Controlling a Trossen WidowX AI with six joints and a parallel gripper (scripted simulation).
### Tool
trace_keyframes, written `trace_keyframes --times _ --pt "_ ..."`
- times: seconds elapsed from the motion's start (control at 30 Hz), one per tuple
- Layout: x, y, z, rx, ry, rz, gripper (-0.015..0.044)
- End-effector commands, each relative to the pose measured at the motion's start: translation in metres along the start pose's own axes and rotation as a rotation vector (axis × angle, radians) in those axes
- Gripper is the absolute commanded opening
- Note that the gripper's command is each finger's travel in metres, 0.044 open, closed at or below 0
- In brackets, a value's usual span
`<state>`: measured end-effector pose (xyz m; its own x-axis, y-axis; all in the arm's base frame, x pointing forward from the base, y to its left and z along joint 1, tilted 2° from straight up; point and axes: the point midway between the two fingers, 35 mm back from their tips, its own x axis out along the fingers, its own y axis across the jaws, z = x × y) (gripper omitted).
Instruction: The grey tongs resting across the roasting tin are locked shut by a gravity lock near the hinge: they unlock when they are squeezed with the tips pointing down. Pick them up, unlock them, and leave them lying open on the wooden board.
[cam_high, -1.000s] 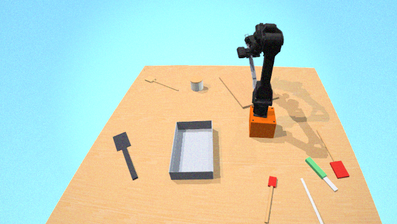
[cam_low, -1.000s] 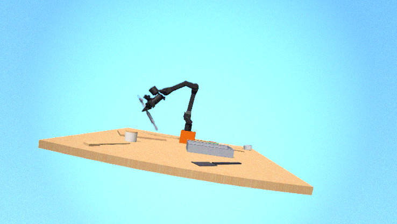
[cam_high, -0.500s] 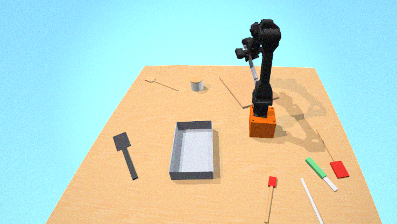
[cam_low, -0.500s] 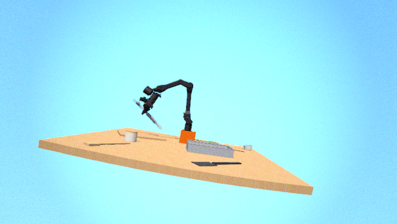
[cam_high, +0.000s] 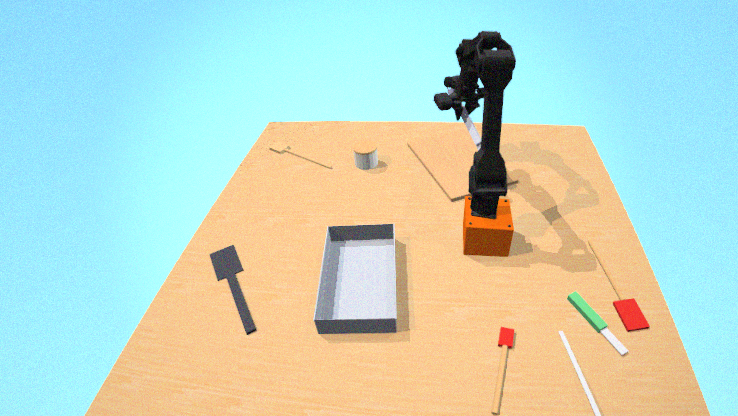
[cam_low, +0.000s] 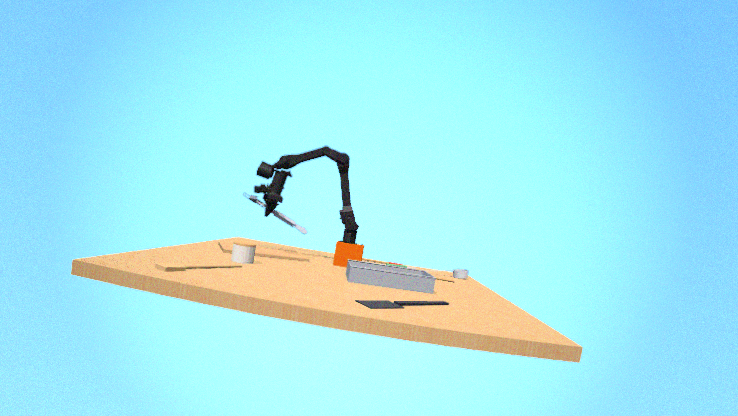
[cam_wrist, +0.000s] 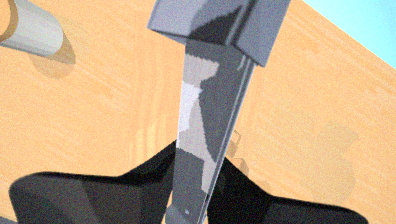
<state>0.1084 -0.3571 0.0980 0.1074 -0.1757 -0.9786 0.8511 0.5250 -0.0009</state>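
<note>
My gripper (cam_high: 464, 109) (cam_low: 269, 207) (cam_wrist: 193, 144) is shut on the grey tongs (cam_high: 471, 128) (cam_low: 294, 225) (cam_wrist: 190, 107) and holds them high above the table. The tongs slant in the exterior view, one end up at the left and the other lower, toward the arm's base. Their arms look close together; a wide grey block at one end shows at the top of the wrist view. The wooden board (cam_high: 434, 155) lies flat behind the arm in the top view, partly hidden by it. The roasting tin (cam_high: 356, 326) (cam_low: 391, 280) stands on the table with nothing across it.
A white can with a wooden-coloured top (cam_high: 365, 158) (cam_low: 243, 253) (cam_wrist: 37, 31) stands beside the board. A thin wooden tool (cam_high: 310, 159) lies beyond it. A black spatula (cam_high: 241, 302) (cam_low: 421, 302) lies beside the tin. A green-handled knife (cam_high: 586, 311) and red-headed tools (cam_high: 506, 336) (cam_high: 631, 314) lie near the base.
</note>
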Motion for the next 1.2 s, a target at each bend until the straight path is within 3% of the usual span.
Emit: trace_keyframes --times 0.0,0.3,1.17 --pt "-0.002 0.0 0.002 -0.019 0.049 -0.013 -0.015" --pt "0.0 0.003 -0.003 -0.056 0.197 -0.033 -0.015" --pt "0.028 0.001 -0.005 -0.057 0.199 -0.033 -0.015"
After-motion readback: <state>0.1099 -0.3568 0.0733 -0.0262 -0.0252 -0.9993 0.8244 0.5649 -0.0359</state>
